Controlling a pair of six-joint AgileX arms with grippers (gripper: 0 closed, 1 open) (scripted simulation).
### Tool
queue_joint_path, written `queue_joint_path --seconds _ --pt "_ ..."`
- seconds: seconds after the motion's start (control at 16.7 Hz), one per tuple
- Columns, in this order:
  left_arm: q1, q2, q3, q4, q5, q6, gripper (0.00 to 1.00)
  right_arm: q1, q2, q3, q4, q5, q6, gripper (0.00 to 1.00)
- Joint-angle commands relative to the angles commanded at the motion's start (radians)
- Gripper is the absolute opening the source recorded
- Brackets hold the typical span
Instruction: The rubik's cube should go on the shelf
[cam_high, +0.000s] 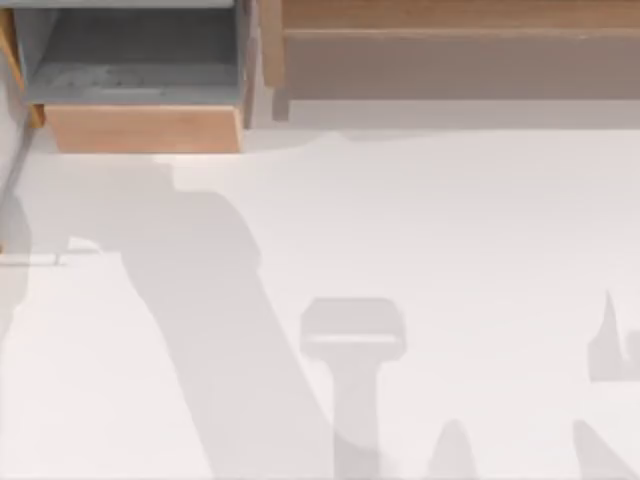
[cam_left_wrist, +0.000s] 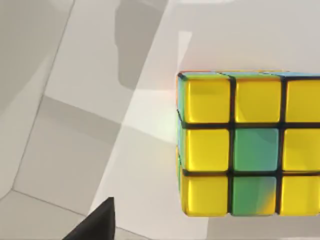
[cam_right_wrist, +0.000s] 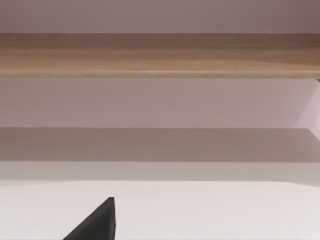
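The rubik's cube (cam_left_wrist: 250, 145), with yellow and green stickers and dark grid lines, rests on the white table in the left wrist view. A dark edge of my left gripper (cam_left_wrist: 97, 225) shows apart from the cube, with bare table between them. The shelf (cam_high: 450, 60) is long light wood with a brownish-grey recessed face and runs along the table's back right. The right wrist view faces the shelf's wooden board (cam_right_wrist: 160, 55). A dark edge of my right gripper (cam_right_wrist: 97, 225) shows in front of it, not touching.
A grey-lined wooden box compartment (cam_high: 140, 90) stands at the back left, beside the shelf's side post (cam_high: 270, 50). Arm shadows fall across the white table (cam_high: 450, 220) at the left, centre and lower right.
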Motion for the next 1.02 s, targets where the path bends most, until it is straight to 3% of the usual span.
queue_joint_path --seconds 0.48,1.02 --pt "-0.003 0.012 0.005 -0.017 -0.001 -0.014 1.00 0.000 0.000 0.000 0.000 0.000 0.000 1.00" --pt "-0.005 0.113 -0.036 0.125 0.000 -0.014 1.00 0.000 0.000 0.000 0.000 0.000 0.000 1.00"
